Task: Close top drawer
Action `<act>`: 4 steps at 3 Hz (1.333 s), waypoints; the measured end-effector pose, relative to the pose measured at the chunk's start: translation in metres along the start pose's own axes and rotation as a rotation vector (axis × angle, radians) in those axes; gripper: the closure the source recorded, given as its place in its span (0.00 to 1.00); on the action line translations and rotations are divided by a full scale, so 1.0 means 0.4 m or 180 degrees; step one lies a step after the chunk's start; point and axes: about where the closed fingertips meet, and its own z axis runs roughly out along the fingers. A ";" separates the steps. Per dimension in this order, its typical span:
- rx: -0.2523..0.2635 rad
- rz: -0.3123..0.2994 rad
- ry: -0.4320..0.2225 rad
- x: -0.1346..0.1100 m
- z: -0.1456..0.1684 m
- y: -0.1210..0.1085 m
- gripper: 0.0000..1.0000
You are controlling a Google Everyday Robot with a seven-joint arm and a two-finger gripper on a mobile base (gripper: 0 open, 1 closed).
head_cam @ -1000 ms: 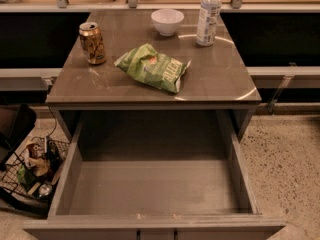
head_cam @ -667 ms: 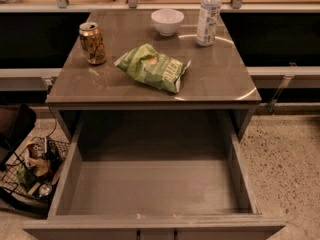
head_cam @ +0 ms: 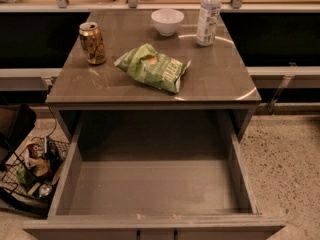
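Note:
The top drawer (head_cam: 155, 189) of the grey-brown table (head_cam: 215, 79) is pulled fully out toward the camera. Its bare grey inside is empty. The top edge of its front panel (head_cam: 150, 223) runs across the bottom of the view; the handle is out of view. The gripper and the arm do not show in the camera view.
On the table top stand a gold can (head_cam: 92, 43), a green chip bag (head_cam: 152, 67), a white bowl (head_cam: 167, 21) and a clear water bottle (head_cam: 208, 15). A black wire basket of snacks (head_cam: 30, 169) sits on the floor at the left. Speckled floor (head_cam: 287, 159) lies at the right.

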 end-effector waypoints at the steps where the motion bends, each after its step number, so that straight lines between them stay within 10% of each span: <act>1: 0.0015 -0.0076 -0.0094 -0.069 0.121 0.021 1.00; 4: 0.0285 -0.0623 -0.0295 -0.293 0.271 -0.116 1.00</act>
